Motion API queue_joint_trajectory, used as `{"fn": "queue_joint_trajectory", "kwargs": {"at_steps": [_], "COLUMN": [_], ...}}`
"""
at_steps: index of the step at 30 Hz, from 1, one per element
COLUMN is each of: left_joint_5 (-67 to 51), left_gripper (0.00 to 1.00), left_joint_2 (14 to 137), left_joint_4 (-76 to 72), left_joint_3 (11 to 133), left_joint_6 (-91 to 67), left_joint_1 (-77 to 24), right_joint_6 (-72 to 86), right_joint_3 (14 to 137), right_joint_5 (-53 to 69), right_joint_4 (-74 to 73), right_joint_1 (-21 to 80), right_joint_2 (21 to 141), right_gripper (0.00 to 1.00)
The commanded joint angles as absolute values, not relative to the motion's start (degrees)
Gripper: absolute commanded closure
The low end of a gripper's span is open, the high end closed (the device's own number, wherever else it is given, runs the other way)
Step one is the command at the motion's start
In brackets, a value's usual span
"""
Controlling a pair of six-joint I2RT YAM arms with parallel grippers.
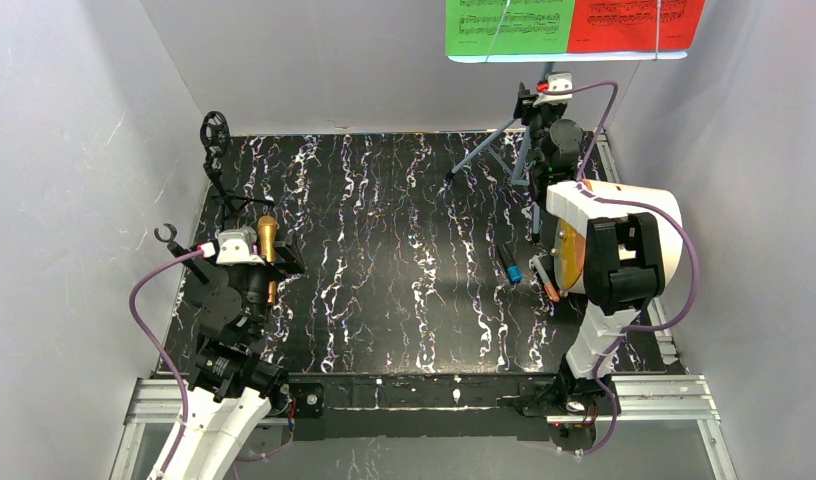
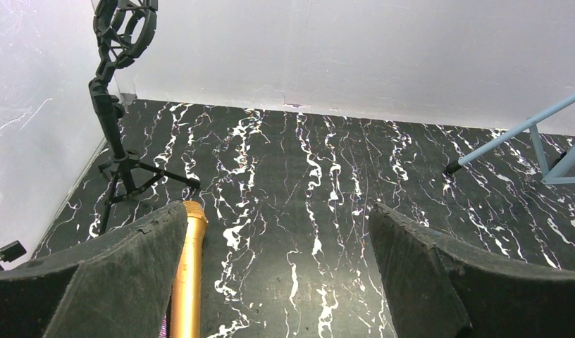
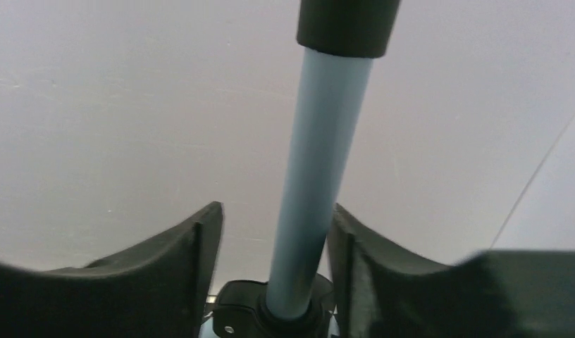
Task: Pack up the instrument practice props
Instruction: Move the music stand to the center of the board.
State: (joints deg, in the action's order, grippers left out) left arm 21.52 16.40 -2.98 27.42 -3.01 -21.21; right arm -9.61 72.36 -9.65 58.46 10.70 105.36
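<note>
A gold microphone (image 1: 267, 240) lies on the black marbled table at the left. In the left wrist view it (image 2: 188, 274) lies just inside my left finger (image 2: 122, 274), with a purple sliver beside its lower end. My left gripper (image 2: 277, 211) is open and high over the table. A thin black mic mount (image 1: 216, 135) stands at the back left, also in the left wrist view (image 2: 112, 105). The pale blue music rack's tripod legs (image 1: 484, 148) stand at the back right, with green (image 1: 509, 25) and red (image 1: 634, 22) score sheets on top. My right gripper (image 3: 274, 218) is open around its pole (image 3: 316, 169).
A second black mount clip (image 1: 166, 235) sits by the left wall. A small dark object with a blue end (image 1: 511, 271) lies near the right arm. White walls close in the back and both sides. A metal rail (image 1: 434, 395) runs along the near edge.
</note>
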Motion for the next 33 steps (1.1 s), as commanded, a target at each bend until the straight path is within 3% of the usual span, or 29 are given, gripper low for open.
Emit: {"fn": "queue_joint_trajectory", "kwargs": {"at_steps": [1,11,19,33], "left_joint_5": [22.3,22.3,21.7,14.9], "left_gripper": [0.02,0.02,0.02,0.02], "left_joint_2": [16.3,16.0,15.6,17.5], "left_joint_4": [-4.5,-4.3,-4.3,-3.3], "left_joint_3": [27.0,26.9,26.8,28.2], "left_joint_6": [-2.4,-2.2,-2.3,-3.8], "left_joint_1": [-21.7,-21.9,-22.0,-22.0], "right_joint_6": [-9.8,-2.4,2.8,19.7], "right_joint_3": [75.4,80.1,85.8,82.5], "right_joint_5": [-5.0,15.5,24.8,23.8], "right_joint_4": [60.7,57.0,57.6,70.9], "right_joint_1": [10.4,10.4,13.5,22.6], "right_joint_2": [105.7,106.9,110.3,112.2], "right_gripper": [0.49,0.99,0.99,0.99]}}
